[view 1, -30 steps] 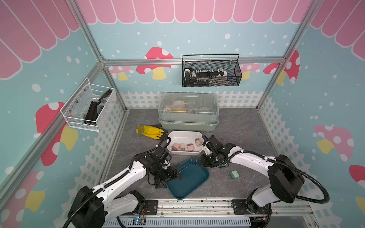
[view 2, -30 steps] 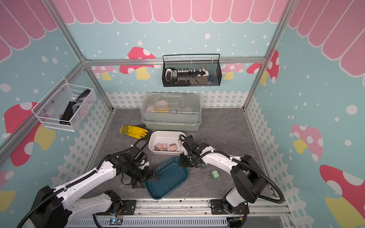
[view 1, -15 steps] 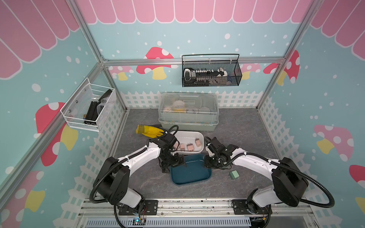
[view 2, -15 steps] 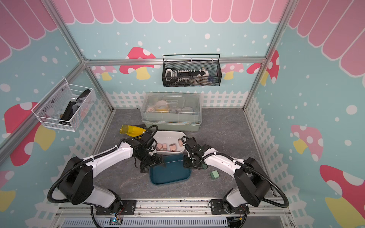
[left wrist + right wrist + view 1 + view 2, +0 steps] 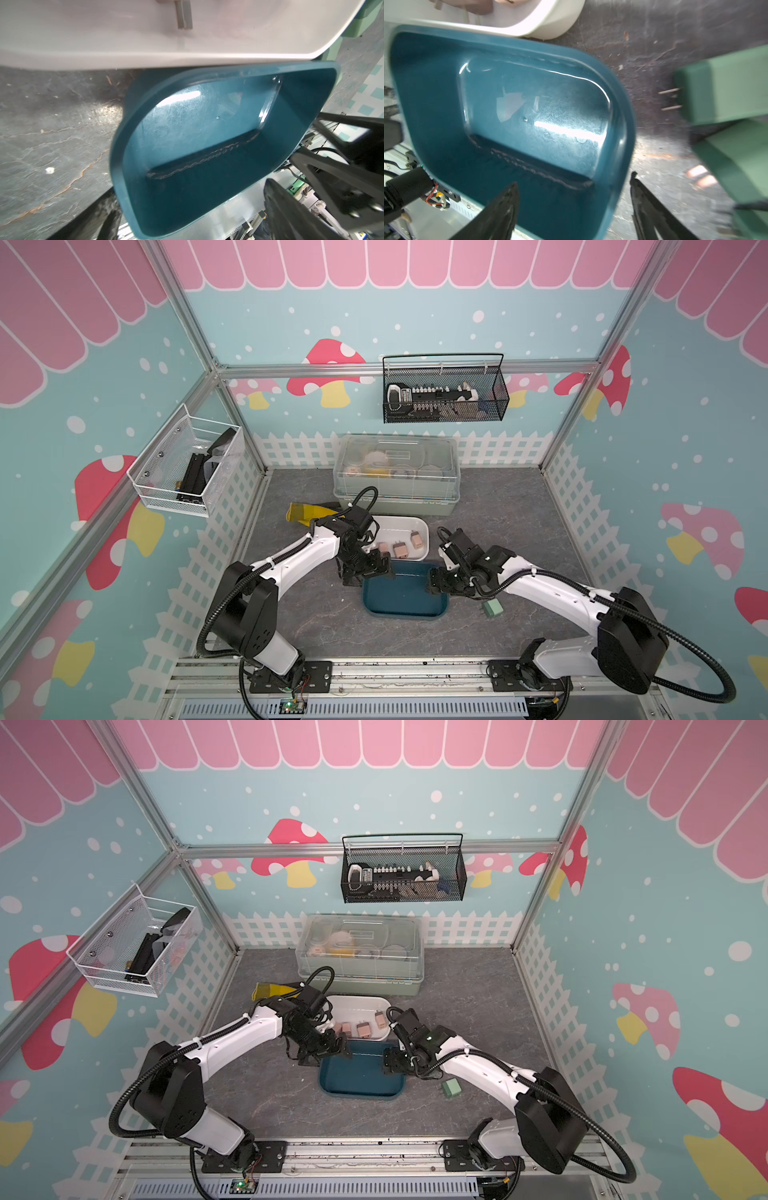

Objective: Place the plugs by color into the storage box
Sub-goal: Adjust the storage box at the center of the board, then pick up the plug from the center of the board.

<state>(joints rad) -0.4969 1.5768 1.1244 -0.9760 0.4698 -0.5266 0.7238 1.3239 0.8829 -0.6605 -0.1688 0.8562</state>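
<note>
- The dark teal storage box (image 5: 399,593) has been swung out of a skewed lie. It now rests flat and square on the table (image 5: 498,510), with one long side close against the white storage box (image 5: 399,526). It is shown empty in both wrist views.
- The jaws of the right gripper (image 5: 434,584), closed on the teal box's end wall a moment ago, have just been let apart. In the right wrist view that wall runs between them, one finger inside the box and one outside, and nothing is pinched. The box is judged released.
- The left gripper (image 5: 370,574) is held at the opposite end of the teal box. Its jaws are spread wide as before and nothing is gripped.
- The pinkish-tan plugs (image 5: 362,1029) are seen inside the white box, on the far side of the teal box; that colour is judged already sorted.
- One mint green plug (image 5: 494,608) lies on the table just past the end of the teal box where the right gripper is, with its prongs turned toward the box. A second green shape is seen just beside it in the right wrist view, too blurred to be named.
- The repositioning of the teal box is judged finished. No green plug has yet been placed in it, so that part of the task remains, and the right gripper is the nearer one for it.
</note>
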